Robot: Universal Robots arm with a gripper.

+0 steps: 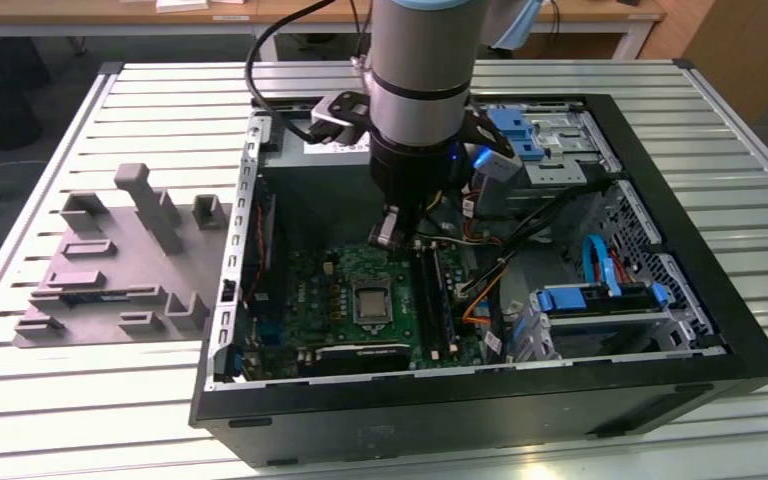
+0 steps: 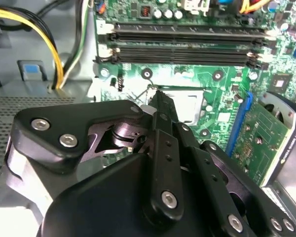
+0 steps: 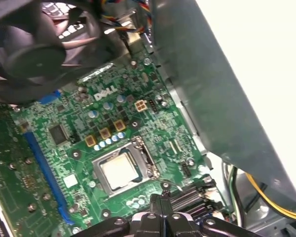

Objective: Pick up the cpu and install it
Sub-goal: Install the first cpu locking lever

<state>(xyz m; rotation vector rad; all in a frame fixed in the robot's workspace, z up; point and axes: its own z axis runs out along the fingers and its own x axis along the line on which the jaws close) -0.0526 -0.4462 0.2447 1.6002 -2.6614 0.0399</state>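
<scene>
The cpu (image 3: 119,170) lies flat in the socket of the green motherboard (image 3: 64,163), its pale metal top framed by the socket's metal plate. The exterior view has the socket (image 1: 372,300) low in the middle of the open computer case (image 1: 704,330). My gripper (image 3: 161,198) hangs just above the board beside the socket, near the memory slots (image 2: 187,42), with its fingers pressed together and nothing between them. In the second wrist view the gripper (image 2: 157,93) covers part of the cpu (image 2: 190,106). From the exterior view the gripper (image 1: 387,238) is above the socket.
A grey plastic tray (image 1: 104,270) of blocks sits on the slatted table at the exterior view's left. Inside the case are a black fan (image 3: 39,54), yellow and black cables (image 2: 54,44), a green expansion card (image 2: 261,143) and blue drive brackets (image 1: 598,300).
</scene>
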